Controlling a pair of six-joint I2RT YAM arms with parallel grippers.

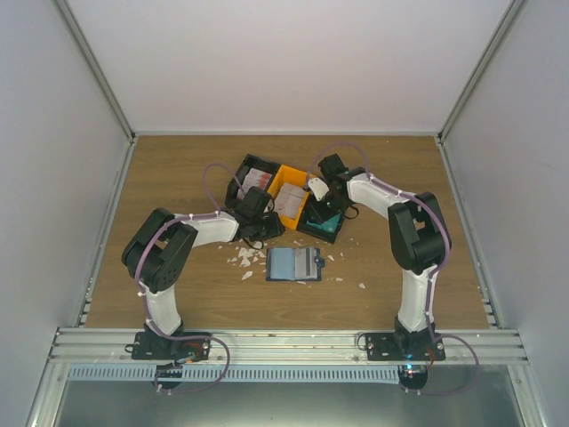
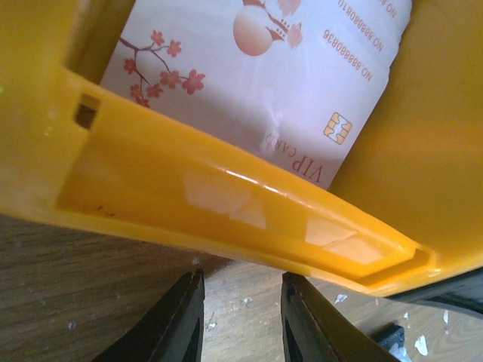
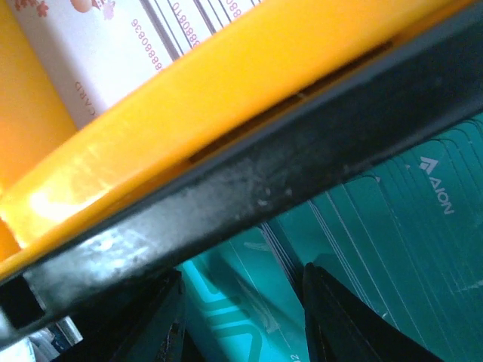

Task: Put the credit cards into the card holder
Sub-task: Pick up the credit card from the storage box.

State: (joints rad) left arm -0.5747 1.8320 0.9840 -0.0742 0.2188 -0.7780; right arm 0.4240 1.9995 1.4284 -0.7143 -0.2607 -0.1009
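White credit cards with pink blossom print [image 2: 249, 83] lie in the orange bin [image 2: 226, 196]; they also show in the top view [image 1: 288, 201]. Teal credit cards [image 3: 377, 226] lie stacked in the black bin [image 1: 311, 229] to its right. The card holder [image 1: 293, 263] lies open and flat on the table in front of the bins, its slotted inside up. My left gripper [image 2: 241, 317] is open and empty, low over the wood just outside the orange bin's near wall. My right gripper [image 3: 241, 320] is open inside the black bin, its fingers either side of the top teal card.
A second black bin [image 1: 240, 173] with white cards stands left of the orange one. White scraps [image 1: 242, 258] lie scattered on the wood left of the card holder, with a few more [image 1: 362, 286] to its right. Grey walls enclose the table.
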